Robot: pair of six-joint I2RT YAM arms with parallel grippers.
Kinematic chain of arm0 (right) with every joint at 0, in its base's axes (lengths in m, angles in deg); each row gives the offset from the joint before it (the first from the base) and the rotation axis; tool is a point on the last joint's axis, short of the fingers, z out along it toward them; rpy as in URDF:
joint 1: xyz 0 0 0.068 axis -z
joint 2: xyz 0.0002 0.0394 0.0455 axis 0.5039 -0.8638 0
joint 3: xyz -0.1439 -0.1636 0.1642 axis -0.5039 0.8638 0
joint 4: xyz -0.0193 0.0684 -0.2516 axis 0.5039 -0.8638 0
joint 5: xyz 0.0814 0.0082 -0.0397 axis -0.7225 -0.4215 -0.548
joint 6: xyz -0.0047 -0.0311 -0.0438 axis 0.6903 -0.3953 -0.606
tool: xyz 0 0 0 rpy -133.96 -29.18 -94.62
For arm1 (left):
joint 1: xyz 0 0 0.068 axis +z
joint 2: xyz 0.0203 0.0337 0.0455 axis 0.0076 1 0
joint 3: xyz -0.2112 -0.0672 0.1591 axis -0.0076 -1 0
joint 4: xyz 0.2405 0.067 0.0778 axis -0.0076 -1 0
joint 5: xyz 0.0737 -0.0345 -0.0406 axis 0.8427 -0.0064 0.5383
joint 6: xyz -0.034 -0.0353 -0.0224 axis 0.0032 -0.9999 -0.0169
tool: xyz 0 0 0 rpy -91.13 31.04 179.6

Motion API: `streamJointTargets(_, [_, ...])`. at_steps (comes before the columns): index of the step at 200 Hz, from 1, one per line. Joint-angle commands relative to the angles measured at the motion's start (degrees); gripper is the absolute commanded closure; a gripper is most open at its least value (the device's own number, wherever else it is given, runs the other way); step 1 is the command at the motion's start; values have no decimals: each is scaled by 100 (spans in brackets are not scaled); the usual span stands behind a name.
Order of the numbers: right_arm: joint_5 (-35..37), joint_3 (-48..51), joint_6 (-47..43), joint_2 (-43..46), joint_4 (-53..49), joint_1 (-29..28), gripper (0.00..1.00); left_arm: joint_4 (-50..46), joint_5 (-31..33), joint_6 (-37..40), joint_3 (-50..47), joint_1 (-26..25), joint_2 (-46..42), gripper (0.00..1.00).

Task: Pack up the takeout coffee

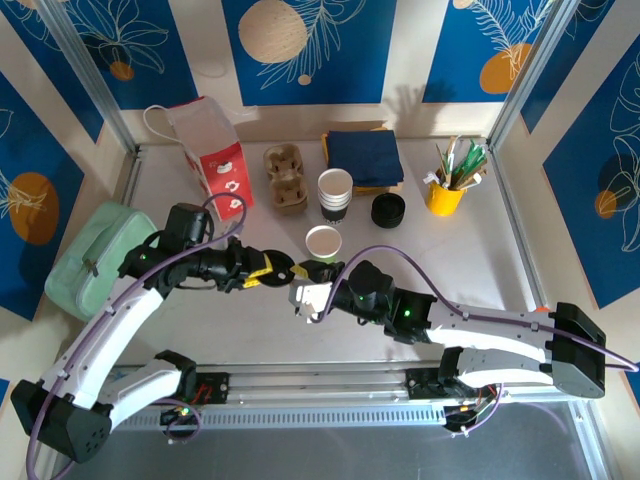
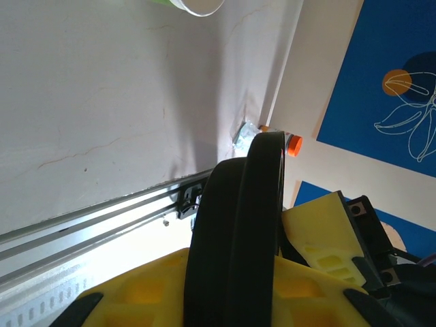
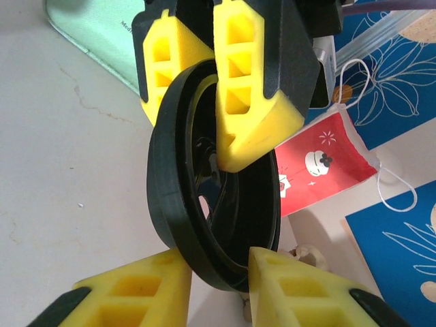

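Note:
A black plastic lid (image 1: 284, 270) is held roughly flat above the table's middle, between both grippers. My left gripper (image 1: 276, 272) is shut on one side of it; its yellow fingers (image 3: 248, 102) pinch the lid's (image 3: 180, 211) upper rim in the right wrist view. My right gripper (image 3: 218, 266) is closing on the opposite rim, a pad at each face. In the left wrist view the lid (image 2: 245, 218) is seen edge-on between my yellow pads. The coffee cup (image 1: 322, 241), green-sided and white-rimmed, stands open just behind the grippers.
At the back stand a red-and-white paper bag (image 1: 215, 160), a cardboard cup carrier (image 1: 285, 178), a stack of cups (image 1: 335, 192), spare black lids (image 1: 388, 210), blue napkins (image 1: 362, 157) and a yellow cup of sticks (image 1: 444, 192). A green pouch (image 1: 95, 255) lies at the left.

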Motion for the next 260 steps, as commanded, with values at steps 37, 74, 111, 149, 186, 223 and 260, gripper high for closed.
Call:
streamJointTargets(37, [107, -224, -41, 7, 211, -54, 82, 167, -268, -140, -35, 30, -146, 71])
streamJointTargets(74, [-52, -258, 177, 128, -46, 29, 91, 241, -152, -74, 84, 26, -303, 48])
streamJointTargets(111, [-734, -228, 650, 389, -408, 285, 95, -678, 940, 915, 942, 52, -513, 19])
streamJointTargets(149, [-1192, -387, 1536, 595, -804, 652, 95, -1149, 2248, 1611, 1511, 62, -904, 15])
streamJointTargets(186, [-2016, -1049, 3357, 597, -1742, 1495, 98, -928, 2967, 2056, 1318, 66, -1352, 17])
streamJointTargets(223, [-3062, -1358, 4918, 541, -2067, 2431, 97, -620, 2938, 2315, 947, 66, -1526, 18])
streamJointTargets(260, [-3796, -1684, 6188, 287, -2510, 3376, 100, -457, 2881, 2415, 865, 66, -1453, 18])
